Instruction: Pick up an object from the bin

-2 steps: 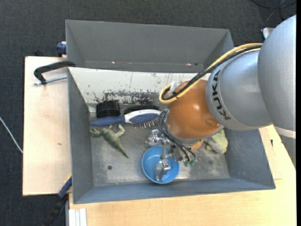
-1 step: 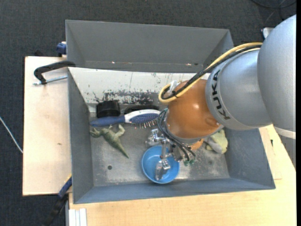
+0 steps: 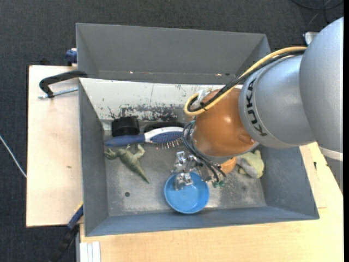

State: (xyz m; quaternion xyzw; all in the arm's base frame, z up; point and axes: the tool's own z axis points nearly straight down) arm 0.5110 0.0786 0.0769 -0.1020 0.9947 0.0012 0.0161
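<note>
Light wooden boards lay to the left, front and right of the grey metal bin (image 3: pixel 91 162), whose scuffed floor was mostly bare. The arm (image 3: pixel 289 102) reached in from the right, its orange wrist cover (image 3: pixel 218 131) just above the jaws. The jaws hung low over the far rim of a round blue dish (image 3: pixel 188 198), which lay directly beneath them, close to the bin's front wall. Whether the jaws were spread or pressed together could not be told.

Left of the jaws lay a green toy dinosaur (image 3: pixel 130 158). Beyond them to the left was a blue-and-white hairbrush (image 3: pixel 150 137), with a black block-like thing (image 3: pixel 125 126) behind it. To their right a pale yellow-green soft thing (image 3: pixel 252 164) sat partly under the arm.

The dish seemed the likeliest pick. To take it well, one jaw would want to go inside the rim and the other outside, pinching the thin wall rather than straddling the whole dish, which looked too wide. A straight descent mattered, since pressing on the rim off-centre could tip the dish or slide it against the front wall. The neighbours lay well apart, so crowding looked no worry.
</note>
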